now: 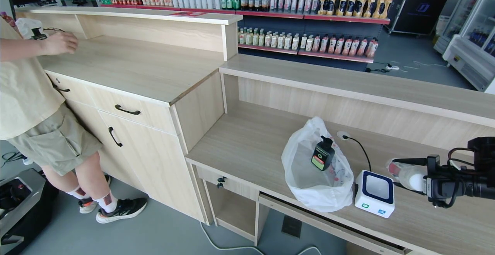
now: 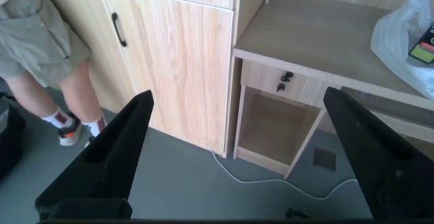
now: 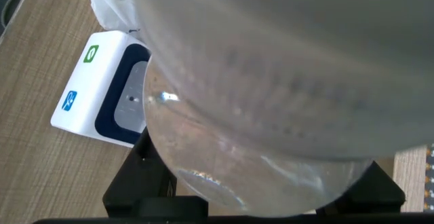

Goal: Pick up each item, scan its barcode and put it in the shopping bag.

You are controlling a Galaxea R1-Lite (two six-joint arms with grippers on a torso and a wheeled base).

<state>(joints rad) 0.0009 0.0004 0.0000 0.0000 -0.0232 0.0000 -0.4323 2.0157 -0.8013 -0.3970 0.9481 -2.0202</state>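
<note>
Head view, right gripper [image 1: 419, 175]: comes in from the right just above the lower counter [image 1: 247, 143], clamped around a clear bottle [image 1: 402, 172] with a red label, held lying on its side.
Head view, bottle: in the air just beside the scanner [image 1: 374, 193], its end pointing toward it. It is probably held sideways and low so the label can face the reading window.
Head view, scanner: small white box with a dark-framed window facing up, near the counter's front edge. A black cable [image 1: 361, 150] runs to a hole behind it.
Head view, shopping bag [image 1: 309, 185]: white plastic, mouth open, touching the scanner's left side. Being this close makes it a short move from scan to drop.
Head view, pump bottle [image 1: 323, 156]: black with a green and red label, upright inside the bag, so one item appears done.
Left wrist view, left gripper [image 2: 237, 96]: its black fingers [image 2: 112, 149] are spread wide with nothing between them. It hangs over the grey floor [image 2: 203, 183] before the cabinet door [image 2: 176, 61], away from the work, and looks parked.
Left wrist view, shopping bag: one corner on the counter above.
Right wrist view, bottle: very close, pinched between dark fingers, just to the right of the scanner's window.
Stage: scan seemingly under way; bagging not yet done.
</note>
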